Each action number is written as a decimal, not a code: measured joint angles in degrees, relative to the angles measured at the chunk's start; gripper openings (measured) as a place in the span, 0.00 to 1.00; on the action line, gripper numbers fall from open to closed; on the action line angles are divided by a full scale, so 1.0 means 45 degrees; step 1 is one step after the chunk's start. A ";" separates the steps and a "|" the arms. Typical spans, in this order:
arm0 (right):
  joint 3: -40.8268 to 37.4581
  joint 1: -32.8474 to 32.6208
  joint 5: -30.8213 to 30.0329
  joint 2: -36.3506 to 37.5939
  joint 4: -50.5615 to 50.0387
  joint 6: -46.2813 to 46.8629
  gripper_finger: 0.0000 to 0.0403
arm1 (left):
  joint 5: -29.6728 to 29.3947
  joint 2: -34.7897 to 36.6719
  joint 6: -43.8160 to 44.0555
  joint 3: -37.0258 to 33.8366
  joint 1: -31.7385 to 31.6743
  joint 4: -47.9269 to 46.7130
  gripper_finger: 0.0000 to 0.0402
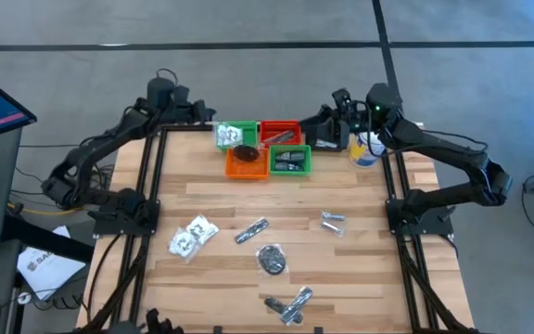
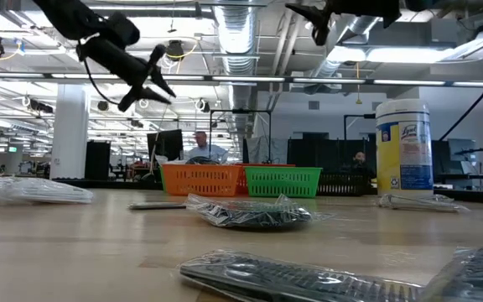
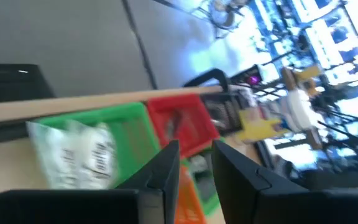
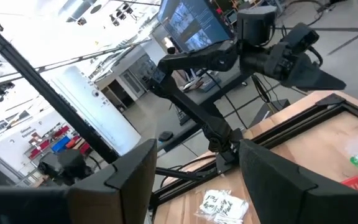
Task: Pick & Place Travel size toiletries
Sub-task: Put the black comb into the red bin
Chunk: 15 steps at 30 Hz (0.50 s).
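Left wrist view shows white packet (image 3: 79, 163) inside green tray (image 3: 126, 121)

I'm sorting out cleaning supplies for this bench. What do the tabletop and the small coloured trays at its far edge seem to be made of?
The tabletop looks like pale wood laid in long strips, matte, with visible grain lines. The orange tray and the green tray beside it look like moulded plastic with slotted, mesh-like walls and a slight sheen. The red tray is probably the same, though its walls show less clearly.
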<state>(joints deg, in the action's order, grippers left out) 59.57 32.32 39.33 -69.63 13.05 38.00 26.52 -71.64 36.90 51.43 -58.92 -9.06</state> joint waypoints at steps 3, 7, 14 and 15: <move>0.0000 -0.0335 -0.0433 0.0000 0.0099 0.0158 0.55 | 0.0187 0.0374 0.0434 0.0002 0.0503 0.0008 0.20; 0.0000 -0.0710 -0.0565 0.0000 0.0663 0.0240 0.55 | 0.0196 0.0785 0.0555 -0.0002 0.1162 0.0004 0.19; 0.0005 -0.1878 -0.1967 0.0000 0.0953 0.0538 0.55 | 0.0279 0.1174 0.0819 -0.0002 0.2376 -0.0156 0.16; 0.0005 -0.2110 -0.2274 0.0000 0.0953 0.0543 0.55 | 0.0384 0.1202 0.0861 -0.0002 0.2558 -0.0251 0.16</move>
<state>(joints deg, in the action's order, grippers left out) 59.59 22.82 29.09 -69.63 17.34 40.44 28.24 -66.22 40.77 51.42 -47.40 -10.18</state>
